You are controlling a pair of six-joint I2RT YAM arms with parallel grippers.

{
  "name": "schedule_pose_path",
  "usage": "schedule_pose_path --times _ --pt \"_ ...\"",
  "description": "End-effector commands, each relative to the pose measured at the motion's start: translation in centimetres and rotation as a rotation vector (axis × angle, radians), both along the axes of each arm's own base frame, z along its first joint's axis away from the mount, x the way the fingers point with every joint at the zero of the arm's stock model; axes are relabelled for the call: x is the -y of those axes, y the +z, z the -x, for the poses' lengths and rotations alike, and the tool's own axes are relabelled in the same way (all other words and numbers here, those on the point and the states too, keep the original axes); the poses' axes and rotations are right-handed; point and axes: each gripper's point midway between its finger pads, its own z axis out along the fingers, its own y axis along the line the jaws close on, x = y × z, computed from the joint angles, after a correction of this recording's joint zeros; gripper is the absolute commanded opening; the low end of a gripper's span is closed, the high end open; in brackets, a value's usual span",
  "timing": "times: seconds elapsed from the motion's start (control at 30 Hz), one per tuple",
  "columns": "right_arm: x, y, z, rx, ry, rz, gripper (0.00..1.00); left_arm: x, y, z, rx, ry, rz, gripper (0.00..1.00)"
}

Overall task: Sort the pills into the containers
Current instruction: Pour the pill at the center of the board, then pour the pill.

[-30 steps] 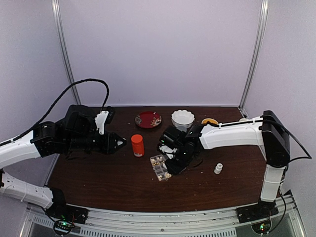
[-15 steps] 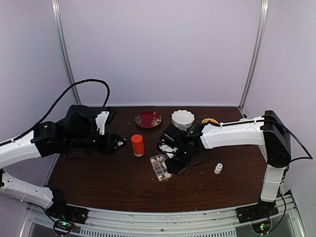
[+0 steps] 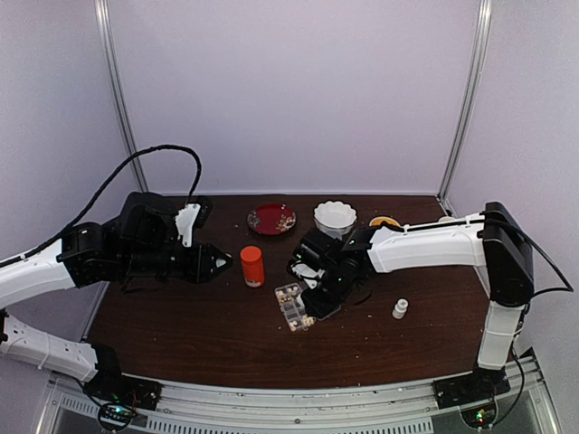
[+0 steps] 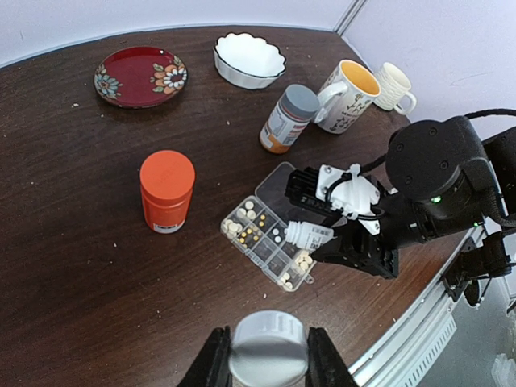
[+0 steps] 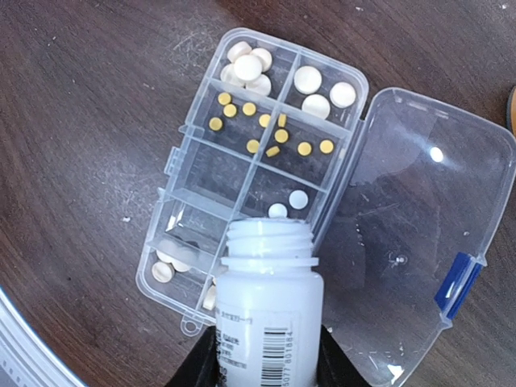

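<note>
**A:** What is the left side doing?
**B:** The left gripper (image 4: 262, 359) is hanging above the dark wooden table (image 4: 72, 242). Its fingers are clamping a round pale-grey cap (image 4: 268, 345). It is sitting well apart from the box.

**A:** And next over?
**B:** An orange-red cylindrical bottle (image 4: 167, 191) is standing upright left of the box, not touching it. Behind it a red floral plate (image 4: 139, 76), a white scalloped bowl (image 4: 250, 59), a grey-capped bottle with an orange label (image 4: 289, 118) and two mugs (image 4: 347, 101) are lining the far side.

**A:** Where is the task item?
**B:** The clear plastic rectangular pill box (image 5: 211, 171) is lying mid-table, with its hinged clear lid (image 5: 411, 234) lying open beside it. Pills (image 5: 248, 66) are sitting in the cells. Whitish ones are filling the two far cells and small yellow ones the next row. Two white ones are lying just past the bottle mouth, and a few pale ones are at the near end.

**A:** And the right arm?
**B:** The right gripper (image 5: 266, 367) is gripping a small white plastic bottle with a barcode label (image 5: 266, 310). It is uncapped, and its mouth is pointing over the box's middle cells. I can't tell whether it is touching the box.

**A:** Anything further right?
**B:** Another small white bottle (image 3: 399, 309) is standing alone, well apart.
</note>
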Motion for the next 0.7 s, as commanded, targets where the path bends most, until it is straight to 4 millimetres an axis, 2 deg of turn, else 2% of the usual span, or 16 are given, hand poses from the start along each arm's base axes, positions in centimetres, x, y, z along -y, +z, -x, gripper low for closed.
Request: schedule_pose_path --times 0.0,0.03,0.17,0.27,0.37,0.47,0.6,0.67 --pt "-0.1 0.8 -0.3 0.025 -0.017 -0.007 0.00 0.3 1.0 -0.3 0.020 -0.004 0.027 0.00" --pt "0.6 0.5 -0.5 0.026 -0.022 0.048 0.00 0.3 0.9 -0.3 0.021 -0.002 0.026 0.00" --pt "-1.0 1.1 0.0 0.009 -0.003 -0.063 0.00 0.3 1.0 -0.4 0.024 -0.002 0.027 0.00" --pt "0.5 0.3 -0.5 0.019 -0.013 0.071 0.00 0.3 1.0 -0.3 0.022 -0.003 0.026 0.00" --pt "-0.9 0.8 0.0 0.007 -0.008 -0.047 0.00 0.3 0.9 -0.3 0.020 -0.003 0.026 0.00" --pt "0.5 0.3 -0.6 0.026 -0.028 0.059 0.00 0.3 0.9 -0.3 0.019 -0.004 0.026 0.00" --pt "-1.1 0.7 0.2 -0.004 -0.006 -0.055 0.00 0.3 1.0 -0.3 0.022 -0.002 0.027 0.00" --pt "0.1 0.1 -0.2 0.010 -0.022 0.037 0.00 0.3 1.0 -0.3 0.021 -0.003 0.028 0.00"
